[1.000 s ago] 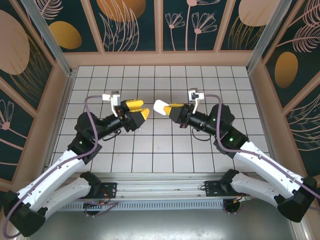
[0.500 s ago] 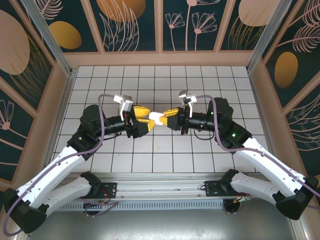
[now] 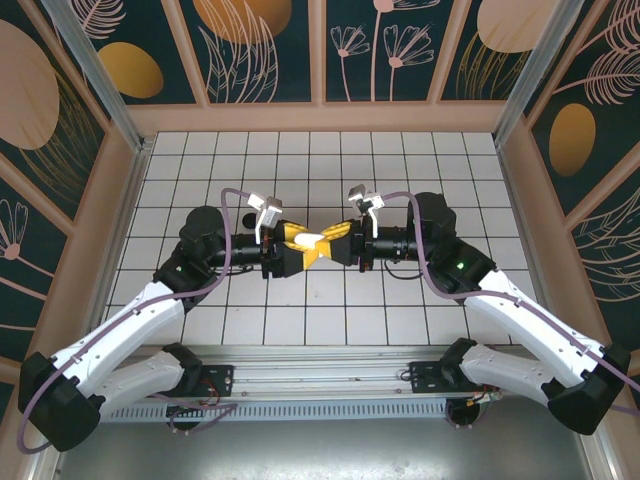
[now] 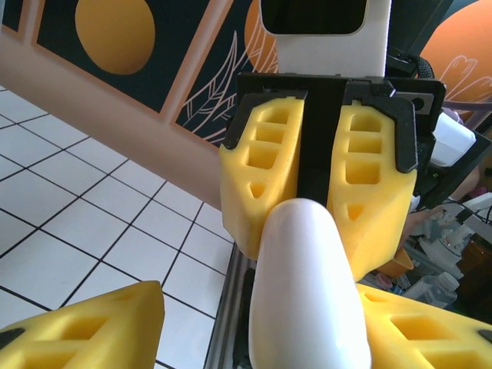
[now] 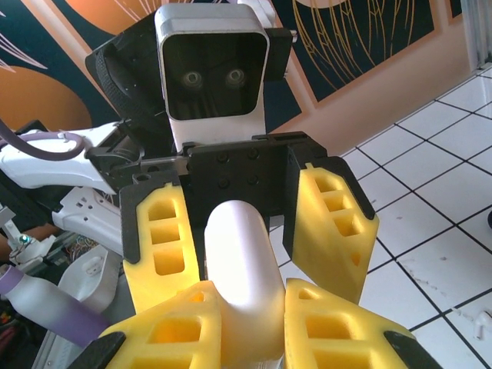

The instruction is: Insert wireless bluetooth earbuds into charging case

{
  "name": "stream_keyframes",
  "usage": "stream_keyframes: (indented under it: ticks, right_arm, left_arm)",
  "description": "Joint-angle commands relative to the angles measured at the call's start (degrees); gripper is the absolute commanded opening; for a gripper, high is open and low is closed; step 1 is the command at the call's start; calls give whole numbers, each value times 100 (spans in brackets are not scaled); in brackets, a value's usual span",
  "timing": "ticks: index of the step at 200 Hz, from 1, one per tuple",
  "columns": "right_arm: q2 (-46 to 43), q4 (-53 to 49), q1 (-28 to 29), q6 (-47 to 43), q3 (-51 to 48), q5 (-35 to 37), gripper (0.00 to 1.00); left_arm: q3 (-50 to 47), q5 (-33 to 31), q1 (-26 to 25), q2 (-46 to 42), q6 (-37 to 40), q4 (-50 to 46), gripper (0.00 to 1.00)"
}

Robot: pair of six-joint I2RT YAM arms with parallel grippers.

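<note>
The white charging case [image 3: 318, 240] hangs in mid-air above the centre of the table, closed and rounded. My right gripper [image 3: 336, 238] is shut on one end of it; in the right wrist view its yellow fingers [image 5: 173, 330] press both sides of the case [image 5: 242, 254]. My left gripper [image 3: 302, 245] faces it from the left, open, its jaws straddling the other end of the case [image 4: 307, 292] with a gap on one side. A tiny white piece [image 5: 480, 318], perhaps an earbud, lies on a tile.
The white grid-tiled table [image 3: 250, 160] is enclosed by tan walls with dark floral panels [image 3: 260, 50]. A metal rail [image 3: 320, 355] runs along the near edge by the arm bases.
Both arms moved inward and met at the centre. The left gripper came around the free end of the case held by the right gripper, and its jaws narrowed.
</note>
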Motion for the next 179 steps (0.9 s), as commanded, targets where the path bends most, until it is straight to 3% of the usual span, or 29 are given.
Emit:
stream_keyframes:
  ticks: [1, 36, 74, 138, 168, 179]
  right_arm:
    - [-85, 9, -35, -203, 101, -35, 1]
    - [-264, 134, -111, -213, -12, 79, 0]
    - [-289, 87, -144, -271, -36, 71, 0]
    - [-227, 187, -158, -239, -70, 16, 0]
    - [-154, 196, -152, -203, -64, 17, 7]
    - [-140, 203, -152, -176, -81, 79, 16]
  left_arm:
    - [24, 53, 43, -79, 37, 131, 59]
    - [-37, -118, 86, -195, 92, -38, 59]
    - [-82, -37, 113, -215, -102, 206, 54]
    - [-65, 97, 109, -89, -74, 231, 5]
    - [-118, -68, 111, -193, 194, 102, 0]
    - [-164, -152, 106, -254, 297, 89, 0]
